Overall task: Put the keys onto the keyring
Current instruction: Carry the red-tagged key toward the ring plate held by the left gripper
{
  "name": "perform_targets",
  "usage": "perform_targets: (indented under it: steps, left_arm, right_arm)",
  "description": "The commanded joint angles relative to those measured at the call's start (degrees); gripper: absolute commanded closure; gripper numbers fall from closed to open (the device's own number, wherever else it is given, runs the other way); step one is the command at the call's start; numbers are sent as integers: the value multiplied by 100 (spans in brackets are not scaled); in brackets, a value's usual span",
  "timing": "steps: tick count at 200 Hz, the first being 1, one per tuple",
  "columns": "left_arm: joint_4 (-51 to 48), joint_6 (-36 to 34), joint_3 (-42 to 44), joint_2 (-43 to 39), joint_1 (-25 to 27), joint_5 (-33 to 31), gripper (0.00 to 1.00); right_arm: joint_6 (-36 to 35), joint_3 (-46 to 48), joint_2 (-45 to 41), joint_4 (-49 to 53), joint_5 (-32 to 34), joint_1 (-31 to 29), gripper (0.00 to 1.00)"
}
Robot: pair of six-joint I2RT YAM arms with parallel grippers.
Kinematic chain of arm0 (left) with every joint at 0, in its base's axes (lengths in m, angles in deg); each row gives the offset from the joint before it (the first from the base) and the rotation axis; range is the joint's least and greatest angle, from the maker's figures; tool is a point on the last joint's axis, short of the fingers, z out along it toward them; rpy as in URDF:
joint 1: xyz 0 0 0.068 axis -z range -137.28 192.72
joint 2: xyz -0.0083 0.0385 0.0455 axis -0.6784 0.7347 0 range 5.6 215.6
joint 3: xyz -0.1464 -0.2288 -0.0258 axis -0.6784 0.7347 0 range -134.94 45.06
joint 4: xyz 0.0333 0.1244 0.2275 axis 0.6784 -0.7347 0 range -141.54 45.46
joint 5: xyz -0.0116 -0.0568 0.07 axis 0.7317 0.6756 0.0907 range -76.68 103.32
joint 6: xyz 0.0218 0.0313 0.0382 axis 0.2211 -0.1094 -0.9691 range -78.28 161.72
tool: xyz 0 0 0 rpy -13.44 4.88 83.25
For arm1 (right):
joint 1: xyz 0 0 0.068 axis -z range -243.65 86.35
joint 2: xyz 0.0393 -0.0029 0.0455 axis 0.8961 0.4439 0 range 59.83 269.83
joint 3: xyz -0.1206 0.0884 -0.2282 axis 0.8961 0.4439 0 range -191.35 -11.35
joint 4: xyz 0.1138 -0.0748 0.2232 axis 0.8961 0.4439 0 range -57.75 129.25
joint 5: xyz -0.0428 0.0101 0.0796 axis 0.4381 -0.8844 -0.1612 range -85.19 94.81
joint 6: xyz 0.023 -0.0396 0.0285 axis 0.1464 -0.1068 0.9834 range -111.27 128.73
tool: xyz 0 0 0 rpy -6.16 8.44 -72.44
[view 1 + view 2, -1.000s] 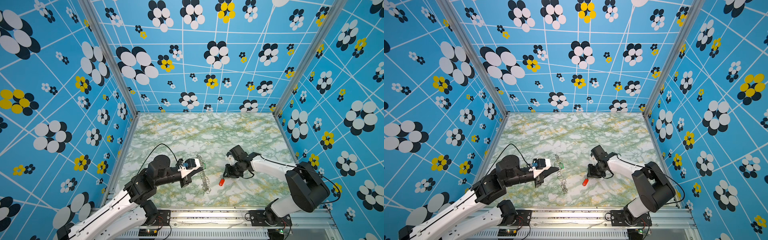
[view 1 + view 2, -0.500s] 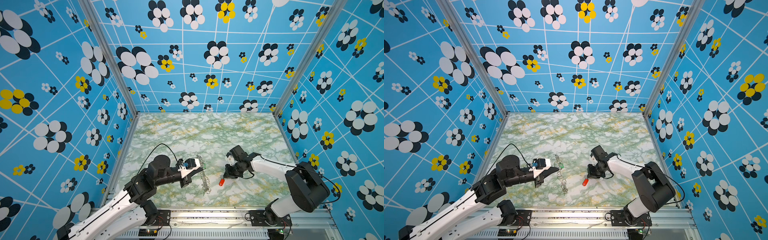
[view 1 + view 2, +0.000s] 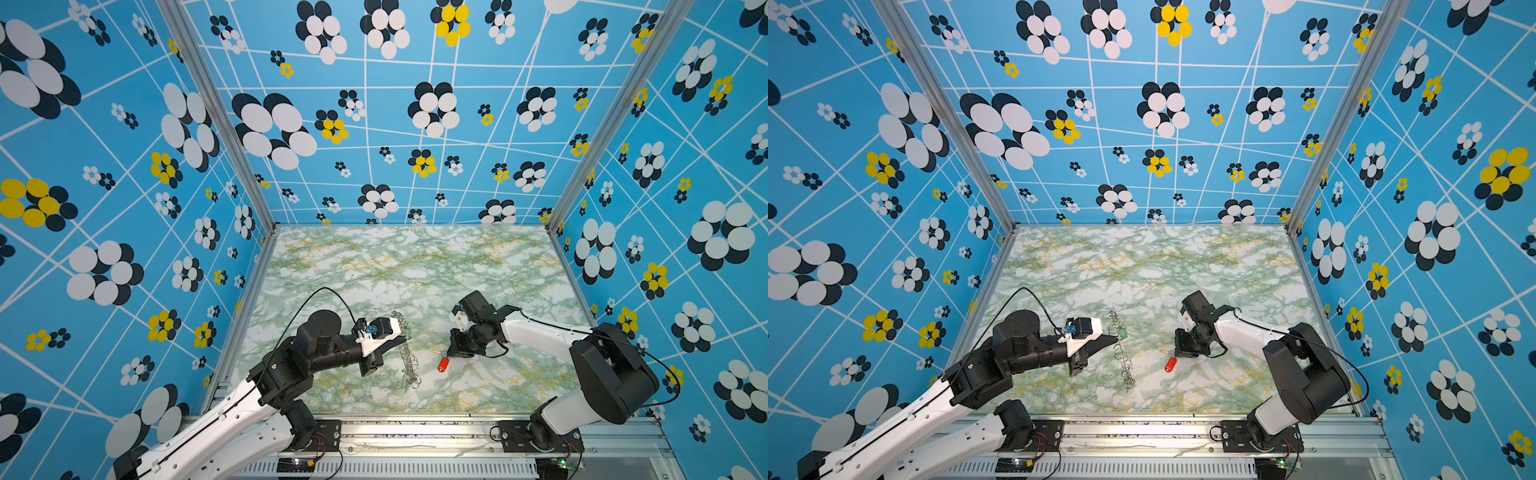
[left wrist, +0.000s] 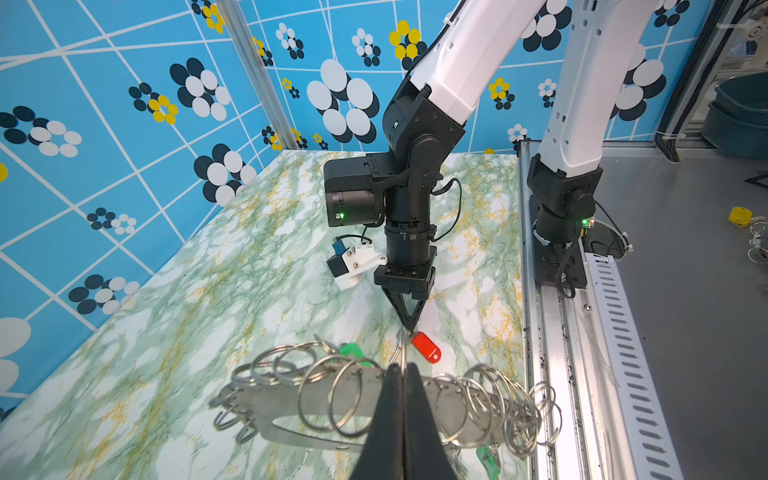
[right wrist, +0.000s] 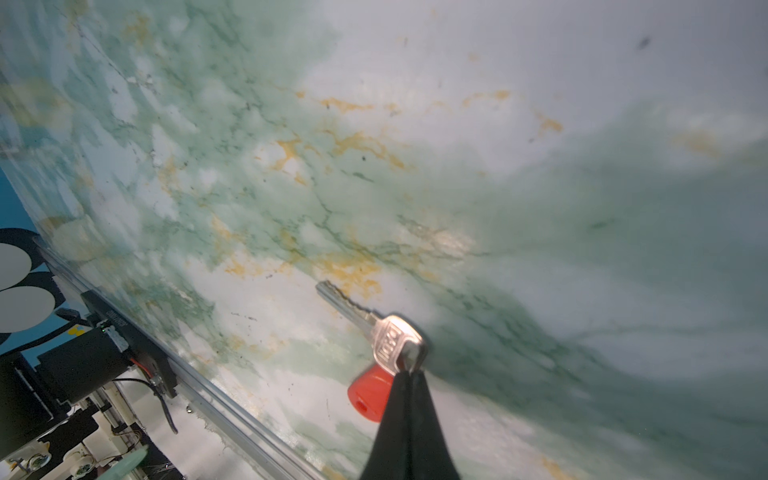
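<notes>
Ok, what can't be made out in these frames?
- Right wrist view: jaws of the right gripper cover part of the red tag and where they pinch the key.
- Left wrist view: jaws of the left gripper hide the middle of the keyring; rings screen part of the green tag.
- Both top views: rings too small to count.

Near the table's point(image 3: 415, 266) 6 o'clock edge: grey crescent keyring point(image 3: 409, 365), fringed with silver wire rings, stretched 12 to 6 o'clock, pinched at its 9 o'clock side. At its 12 o'clock end, a green tag point(image 3: 1122, 331). At its 3 o'clock, near: red-tagged key point(image 3: 1170, 364), pinched at the head, tag on the table.
</notes>
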Motion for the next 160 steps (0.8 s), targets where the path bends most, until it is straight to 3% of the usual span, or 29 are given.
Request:
perform_targets:
  steps: [1,36,96,130,160]
  left_arm:
    - [154,75,-294,-62,45,13,100]
    - [162,28,-358,-39,72,13,100]
    - [109,-377,-773,213,471,-246,100]
    - [-144,-808,-1331,545,881,-551,100]
    - [-391,-1121,-1905,838,1224,-763,100]
  right_arm:
    - [-60,4,-97,-25,-59,4,100]
    - [-230,26,-1146,-372,23,4,100]
    - [-1772,-27,-3365,-561,285,-291,100]
    - [-2230,185,-4684,-1275,-55,-303,100]
    - [-2674,-234,-5091,-1182,-702,-303,100]
